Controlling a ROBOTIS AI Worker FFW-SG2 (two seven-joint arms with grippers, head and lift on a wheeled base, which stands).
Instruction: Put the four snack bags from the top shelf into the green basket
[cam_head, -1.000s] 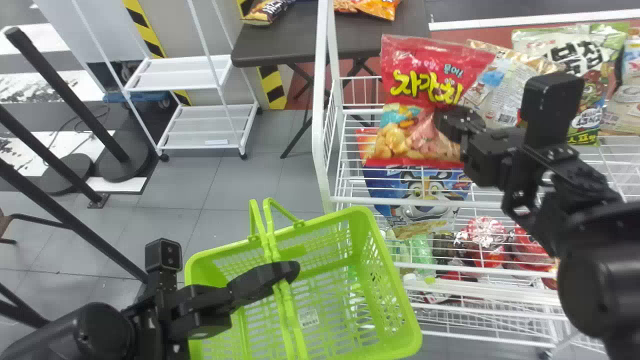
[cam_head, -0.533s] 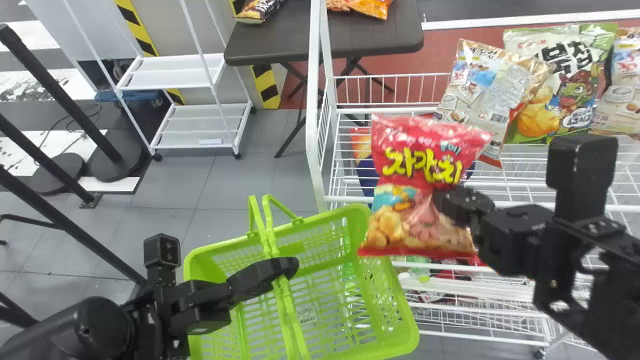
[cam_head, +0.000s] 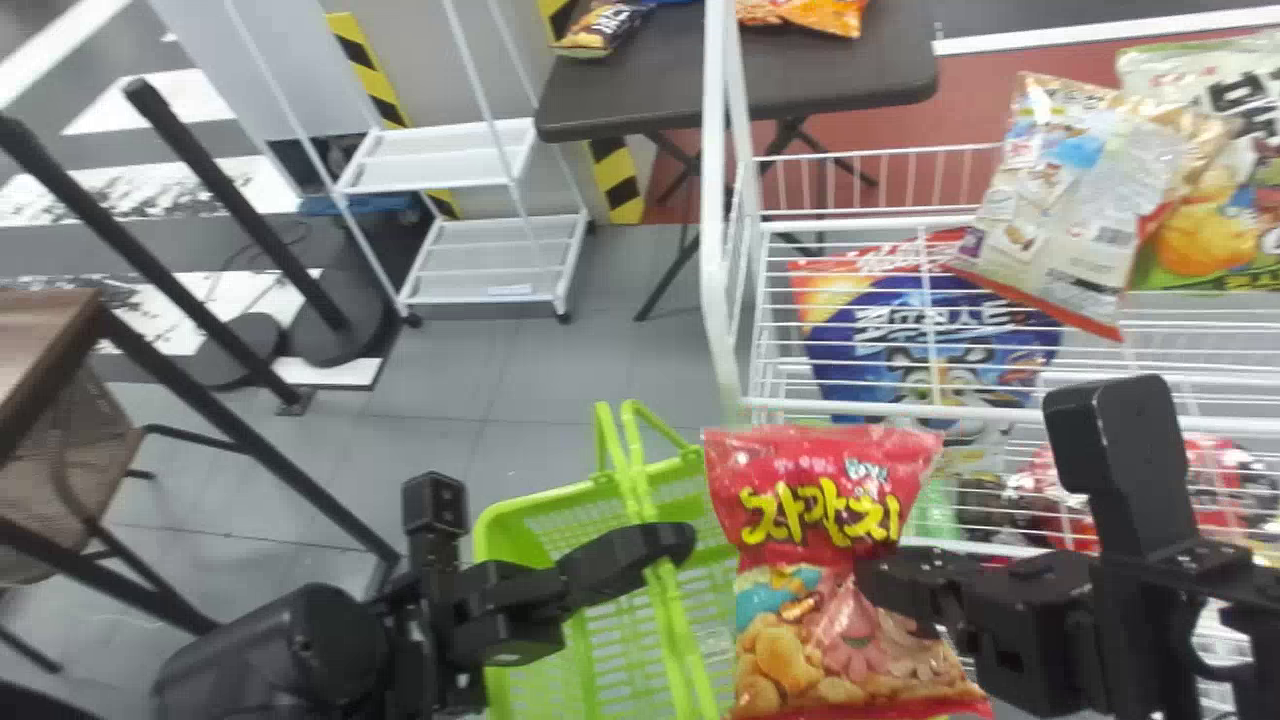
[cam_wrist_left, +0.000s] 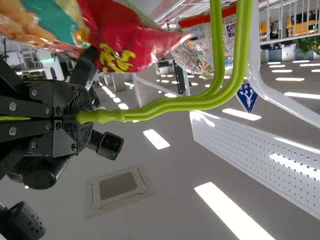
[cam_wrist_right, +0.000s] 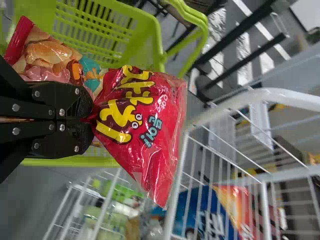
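Note:
In the head view my right gripper (cam_head: 880, 580) holds a red snack bag (cam_head: 800, 610) over the right side of the green basket (cam_head: 530, 530). The right wrist view shows my right gripper (cam_wrist_right: 90, 117) shut on the side edge of the red bag (cam_wrist_right: 150, 135), the basket (cam_wrist_right: 150, 35) beyond it. At the basket's centre, my left gripper (cam_head: 670, 545) grips the raised handles; in the left wrist view, my left gripper (cam_wrist_left: 82, 117) is shut on the green handles (cam_wrist_left: 165, 105). A silver-backed bag (cam_head: 1080, 200) and a green bag (cam_head: 1210, 220) lie on the top shelf.
The white wire rack (cam_head: 715, 200) stands right behind the basket, its post rising near the basket's far corner. A blue bag (cam_head: 930, 330) is on a lower level of the rack. Beyond are a dark table (cam_head: 640, 95) and a white cart (cam_head: 490, 255).
My right gripper has carried the red bag down from the top shelf area to over the basket. The head view has shifted, so the surroundings appear farther right. My left gripper still holds the handles.

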